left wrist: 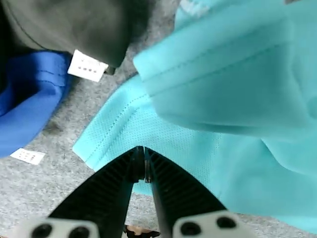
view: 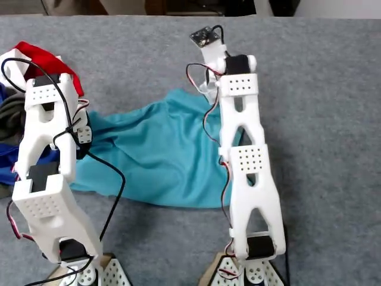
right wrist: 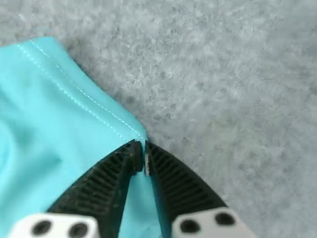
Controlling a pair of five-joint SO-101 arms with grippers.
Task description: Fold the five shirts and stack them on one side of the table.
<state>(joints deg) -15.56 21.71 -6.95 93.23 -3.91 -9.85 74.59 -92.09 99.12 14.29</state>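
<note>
Table (view: 321, 119) in grey felt carried a teal shirt (view: 155, 155), loosely spread and wrinkled, with its long axis running crosswise between the two arms. Nearest, the shirt's hem lay slack across the gap between them. A little farther out, the left gripper (left wrist: 143, 166) sat at the shirt's left end, its jaws shut but empty just above the cloth there. Farther off again, the right gripper (right wrist: 144, 157) was at the shirt's far right corner, jaws closed tight on the hem where cloth met bare table. Only the right arm thus held the shirt, which stretched from near left to far right, and a fold would likely carry one end toward the other. Just beside the left gripper lay a blue shirt (left wrist: 29, 99) and a dark shirt (left wrist: 64, 25), unfolded. Farthest, at the table's left edge, a red shirt (view: 41, 56) lay bunched.
</note>
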